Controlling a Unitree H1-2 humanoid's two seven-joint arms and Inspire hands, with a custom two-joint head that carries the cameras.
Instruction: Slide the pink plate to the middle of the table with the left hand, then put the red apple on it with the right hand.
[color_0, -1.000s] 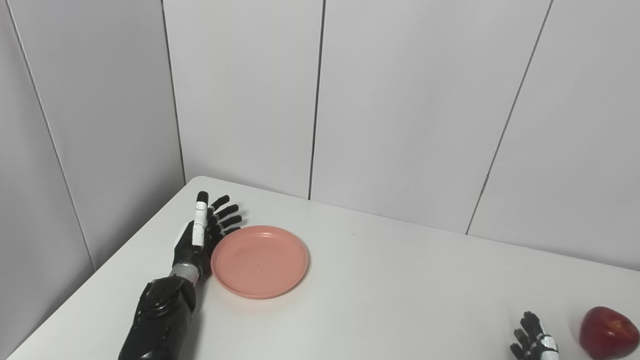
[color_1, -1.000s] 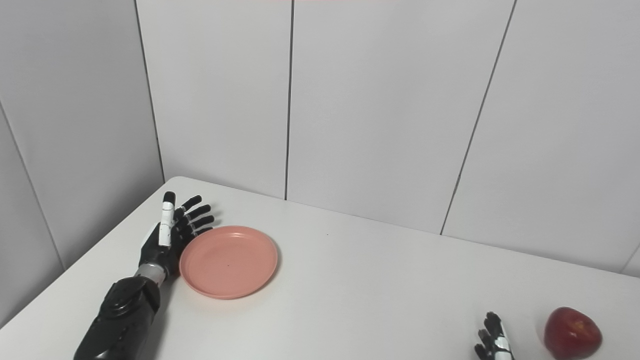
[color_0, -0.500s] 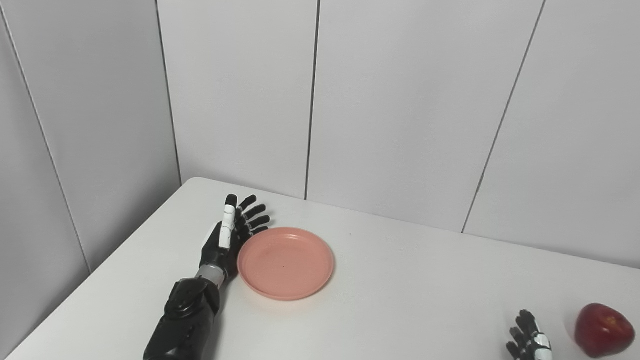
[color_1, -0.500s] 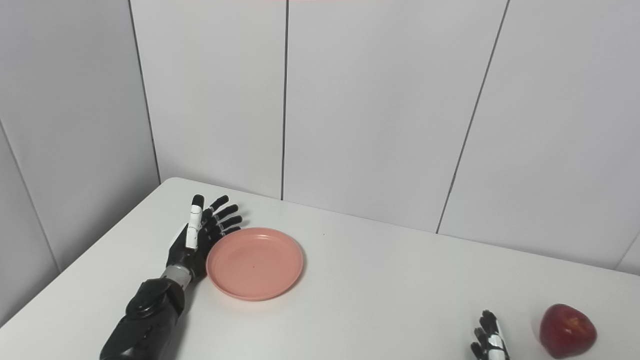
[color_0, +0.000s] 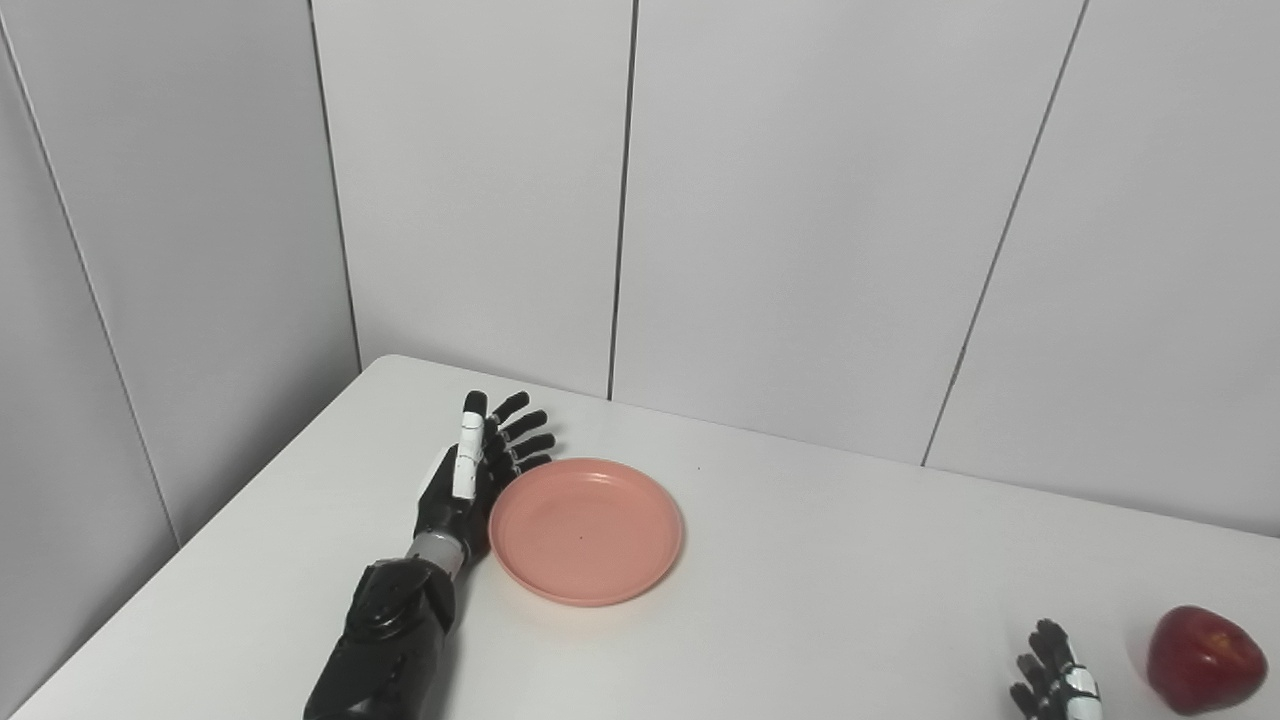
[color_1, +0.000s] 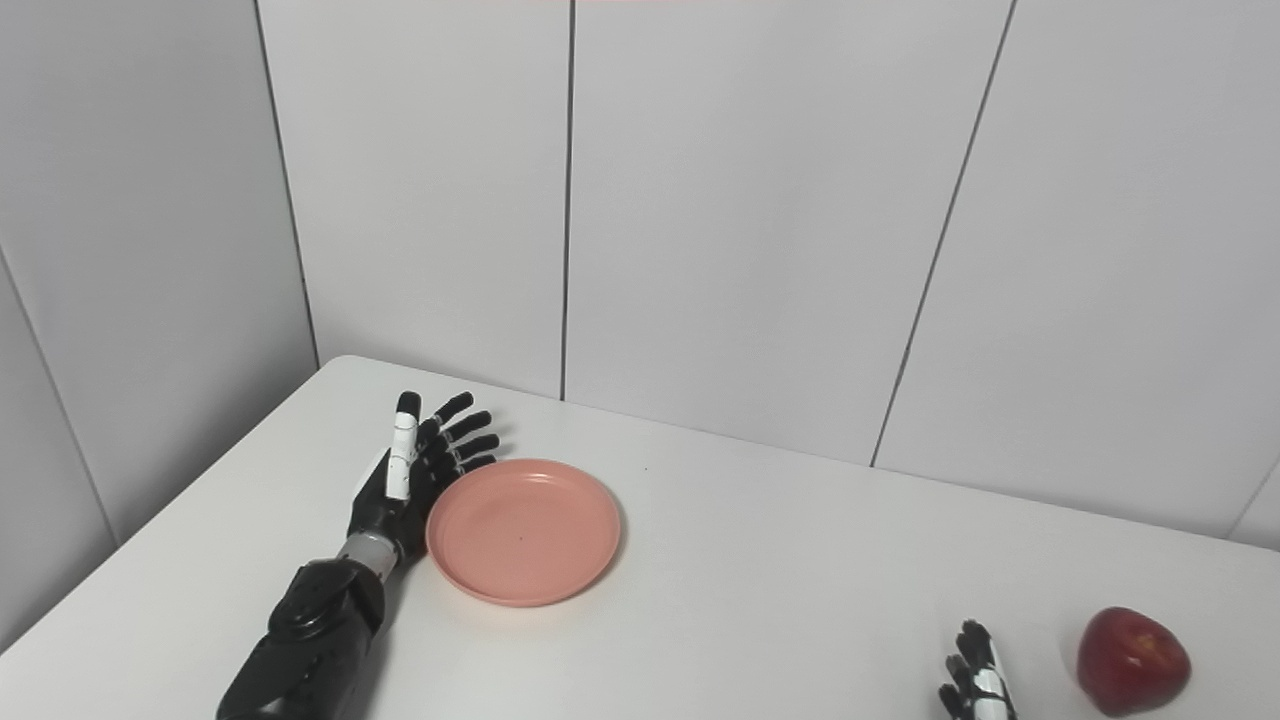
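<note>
I see my left hand (color_0: 468, 478) spread flat, edge-on against the left rim of the pink plate (color_0: 586, 530) on the table's (color_0: 820, 600) left half. The red apple (color_0: 1203, 660) sits near right, just beside my right hand (color_0: 1052, 682) (mostly cropped; fingers apart, holding nothing).

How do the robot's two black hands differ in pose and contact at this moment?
The left hand lies far out on the white table, fingers extended and apart, its palm side against the rim of the pink round plate. The right hand sits at the bottom edge, mostly cropped, apart from the red apple. Neither hand holds anything.
</note>
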